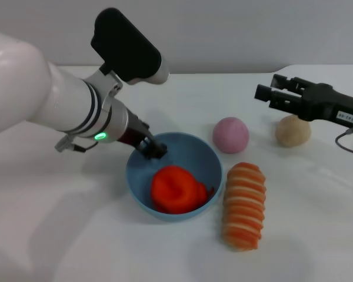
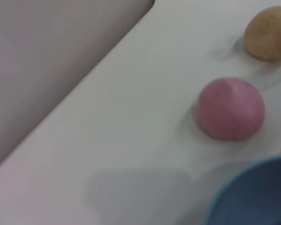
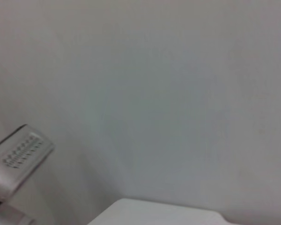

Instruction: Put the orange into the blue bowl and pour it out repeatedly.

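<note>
Broadly, the white tabletop [image 1: 59,235] fills the head view, its far edge running along the grey wall behind, with wide bare stretches at the near left and near right. Next in bulk, the left arm reaches in from the left, and the left claw [image 1: 152,148] sits at the far-left rim of the blue bowl [image 1: 209,154], its dark fingertips partly open at that rim. That bowl rests near the middle of the tabletop, and the orange [image 1: 175,188] lies inside it, toward the near wall, with some bare blue floor showing behind it. Just beside the bowl's right rim lies an orange-and-cream striped roll [image 1: 243,204], lengthwise toward the robot, very near the rim though I cannot tell whether they touch. Behind the roll, a pink ball [image 1: 230,134] stands close to the bowl's far-right rim but apart from it. Farther right, a tan ball [image 1: 293,130] sits partly behind the right claw [image 1: 269,93], which hangs above the tabletop at the right, its dark fingers pointing left; they are open. From the left wrist, the bowl's rim [image 2: 234,187], the pink ball [image 2: 230,108] and the tan ball [image 2: 269,33] show with open tabletop between them.
</note>
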